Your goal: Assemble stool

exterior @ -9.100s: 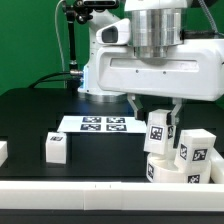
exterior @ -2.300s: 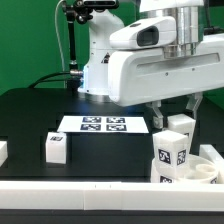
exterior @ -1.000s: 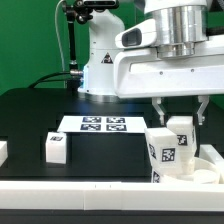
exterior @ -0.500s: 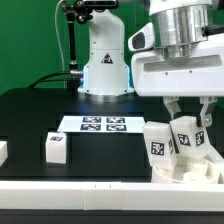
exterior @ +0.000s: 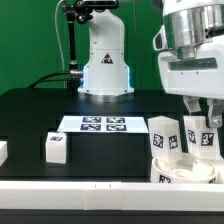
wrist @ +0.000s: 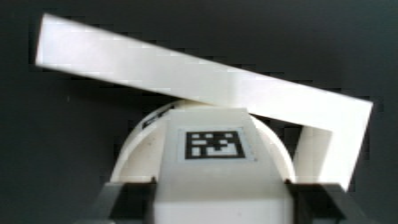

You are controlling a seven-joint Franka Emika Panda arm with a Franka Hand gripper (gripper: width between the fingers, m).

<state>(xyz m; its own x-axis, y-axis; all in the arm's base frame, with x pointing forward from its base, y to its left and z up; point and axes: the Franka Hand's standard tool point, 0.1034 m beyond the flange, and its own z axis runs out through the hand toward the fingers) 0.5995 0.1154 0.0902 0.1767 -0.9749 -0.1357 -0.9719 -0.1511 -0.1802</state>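
Observation:
The white round seat [exterior: 184,174] lies at the front on the exterior view's right, against the front rail. Two tagged white legs stand upright on it. My gripper [exterior: 203,122] is shut on the leg further to the exterior view's right [exterior: 199,141]; the other leg [exterior: 163,136] stands free beside it. A third leg [exterior: 56,147] lies loose on the black table at the exterior view's left. In the wrist view the held leg [wrist: 214,150] fills the space between my fingers [wrist: 128,202], with the seat's curved edge [wrist: 146,135] behind it.
The marker board [exterior: 100,124] lies flat on the table's middle. A long white rail [exterior: 70,190] runs along the front edge and also shows in the wrist view [wrist: 178,68]. A small white block [exterior: 2,151] sits at the exterior view's left edge. The robot base [exterior: 105,60] stands behind.
My gripper has moved toward the exterior view's right and now grips the rear leg. The seat with both legs has stayed in about the same place. The loose leg has not moved.

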